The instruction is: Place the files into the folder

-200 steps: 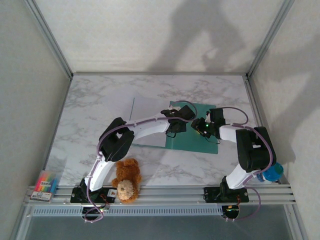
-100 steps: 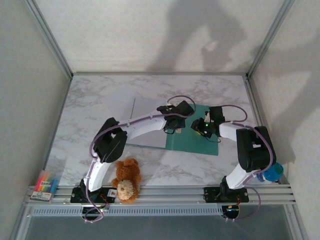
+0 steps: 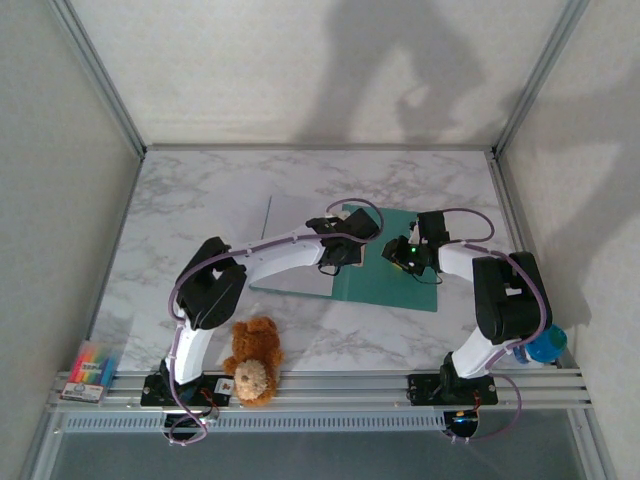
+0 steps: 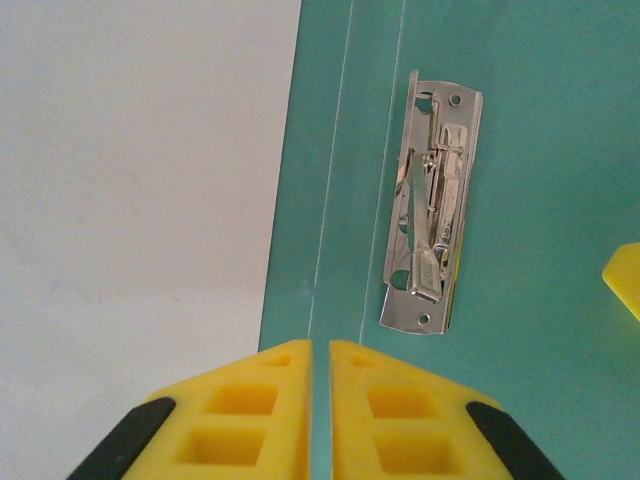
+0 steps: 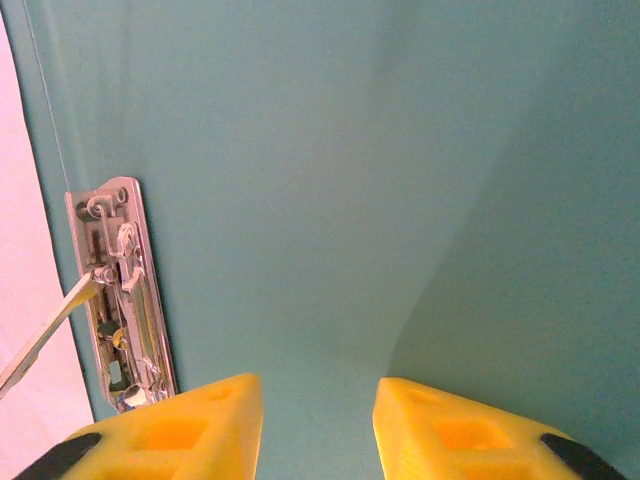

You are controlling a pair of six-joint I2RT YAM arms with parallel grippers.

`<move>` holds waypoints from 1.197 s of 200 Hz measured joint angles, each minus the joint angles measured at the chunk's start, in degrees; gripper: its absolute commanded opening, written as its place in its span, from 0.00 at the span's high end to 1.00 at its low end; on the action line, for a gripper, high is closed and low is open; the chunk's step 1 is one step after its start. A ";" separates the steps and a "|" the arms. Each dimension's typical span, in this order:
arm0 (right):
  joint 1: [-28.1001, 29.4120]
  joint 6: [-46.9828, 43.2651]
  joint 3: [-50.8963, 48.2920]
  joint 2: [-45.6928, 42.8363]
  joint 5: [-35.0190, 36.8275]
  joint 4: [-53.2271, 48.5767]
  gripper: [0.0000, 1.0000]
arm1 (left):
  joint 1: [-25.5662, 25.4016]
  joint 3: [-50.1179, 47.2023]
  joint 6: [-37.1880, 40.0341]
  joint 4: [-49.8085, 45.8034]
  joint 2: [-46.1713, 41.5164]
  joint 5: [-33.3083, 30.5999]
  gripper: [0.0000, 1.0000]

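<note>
I see my right gripper [image 5: 318, 425] over the teal folder [image 5: 380, 170], yellow fingers [image 5: 170, 430] parted with nothing between them. A metal clip [image 5: 120, 295] sits left, beside a pale surface [image 5: 22, 250].

Logged left arm's elbow swung further out leftward. Found left gripper [image 4: 320, 348] moved a little leftward over folder, rising slightly. Noted wall shadow shifted.

I see the folder [image 3: 385, 285] open mid-table, with the files [image 3: 295, 215] on its left half. Its clip [image 4: 430, 245] sits right of the spine. A teddy bear [image 3: 252, 360] lies at the near edge.
</note>
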 measured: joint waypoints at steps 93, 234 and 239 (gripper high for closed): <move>0.00 -0.46 0.26 0.31 -0.09 -0.26 0.65 | 1.14 3.89 3.67 2.58 6.73 0.90 0.90; -0.15 -1.07 0.87 0.85 -0.50 -0.87 0.65 | 6.49 26.91 10.14 3.17 21.44 3.04 0.78; -0.15 -1.07 0.87 0.85 -0.50 -0.87 0.65 | 6.56 27.32 10.21 2.86 21.59 3.10 0.77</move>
